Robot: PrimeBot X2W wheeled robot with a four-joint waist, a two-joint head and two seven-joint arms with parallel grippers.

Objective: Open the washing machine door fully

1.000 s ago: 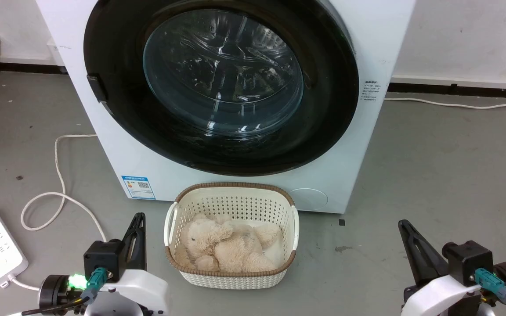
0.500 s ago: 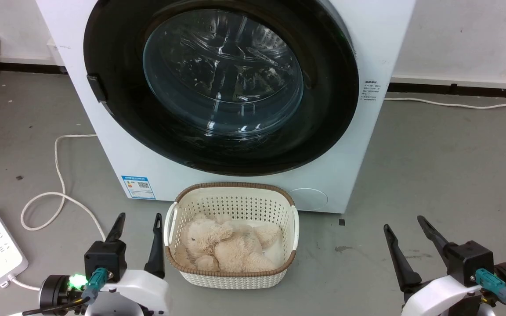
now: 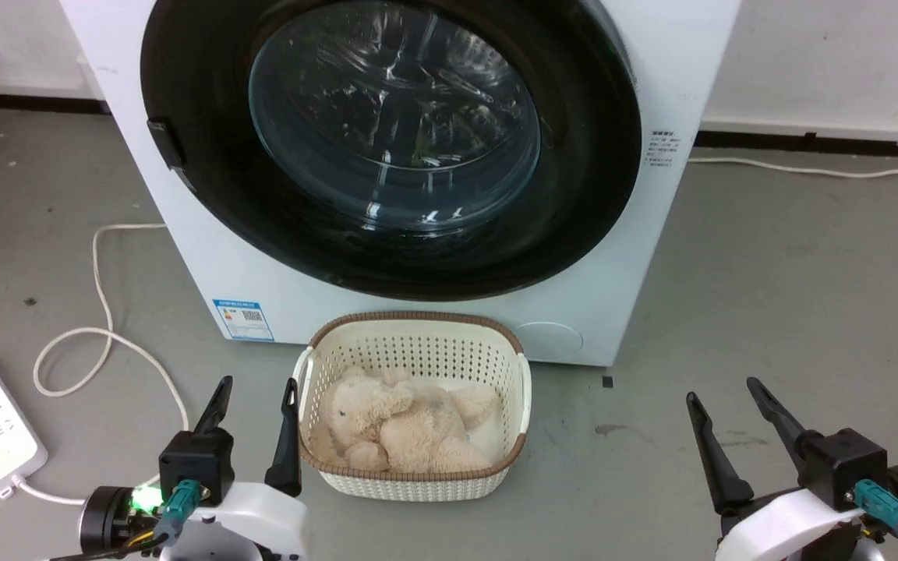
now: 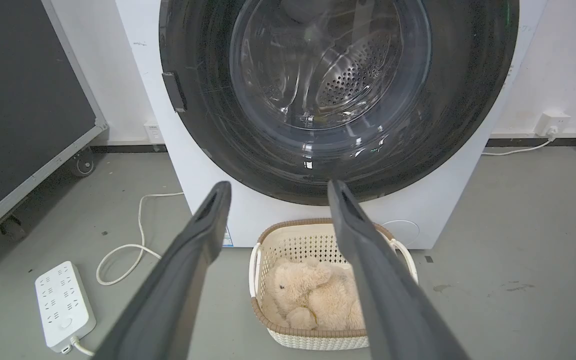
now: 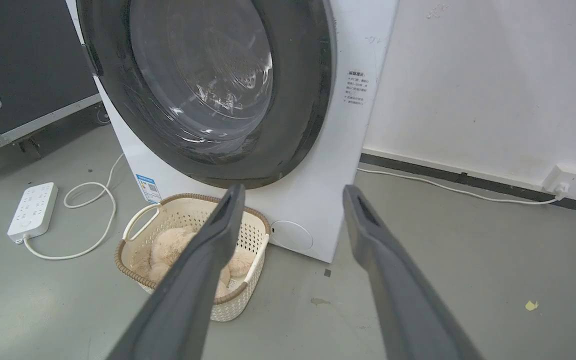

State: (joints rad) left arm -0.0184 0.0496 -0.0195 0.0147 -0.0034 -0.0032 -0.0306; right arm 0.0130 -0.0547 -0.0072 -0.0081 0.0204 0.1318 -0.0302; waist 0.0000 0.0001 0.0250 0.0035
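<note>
A second earlier both tools were pressed together. By now we had the left tool (image 3: 256,383) and the right tool (image 3: 721,388) spread, fingers apart and holding nothing, low over the near side of the floor (image 3: 792,296), one on each side of the basket (image 3: 418,321). Our head camera had tipped slightly, so the whole view shifted. The washing machine door (image 3: 390,132) was still shut, flush on the machine's front by the floor's far edge, well apart from both tools. We judged the task barely begun, with the reach to the catch (image 3: 164,144) on the door's left rim still ahead.
</note>
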